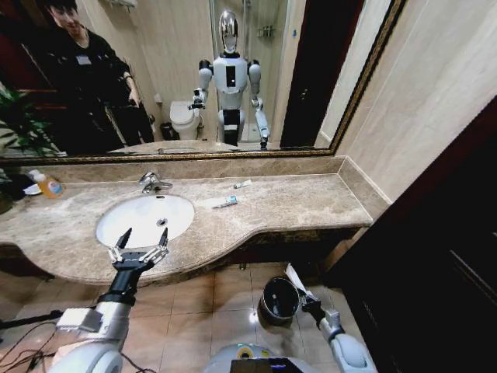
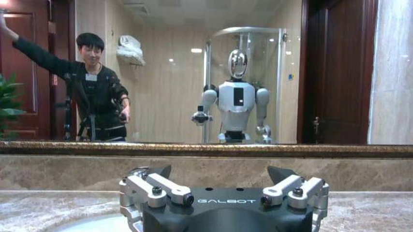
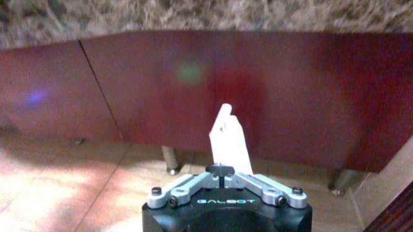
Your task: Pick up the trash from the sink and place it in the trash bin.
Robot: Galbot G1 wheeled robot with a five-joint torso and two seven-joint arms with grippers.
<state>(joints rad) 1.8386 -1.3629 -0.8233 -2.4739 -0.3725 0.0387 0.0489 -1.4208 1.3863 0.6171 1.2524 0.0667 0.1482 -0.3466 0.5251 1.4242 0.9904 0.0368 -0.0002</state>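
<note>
Jaws first: right gripper (image 3: 223, 170) has its jaws pinched shut on a flat white rectangular packet (image 3: 229, 140), which sticks up out of them; left gripper (image 1: 138, 250) has jaws spread wide w/ nothing between, hovering at the front edge of the beige-brown marble tabletop (image 1: 311, 203), just in front of the basin. Largest to smallest: the tabletop runs along under the big framed mirror; set into it toward the robot's left is the wide oval white sink (image 1: 144, 218) w/ chrome faucet (image 1: 152, 183) behind it. No trash visible in the bowl from the head view. On the tiled floor below the tabletop's front edge stands the small round black trash bin (image 1: 279, 299) w/ shiny metal rim, and the right gripper is just beside its rim on the robot's right, packet tilted up near the opening. Back-left corner holds an orange soap bottle w/ white pump (image 1: 48, 184). Two small white tubes w/ blue/green marks, one (image 1: 226, 202) just right of the sink, one (image 1: 242, 184) farther back, lie on the marble, apart from each other. Step in hand, prob.: dropping the packet into the bin, approx. mid-task. Next move calls for getting the packet squarely over the bin mouth, then releasing; tubes are left to collect after.
</note>
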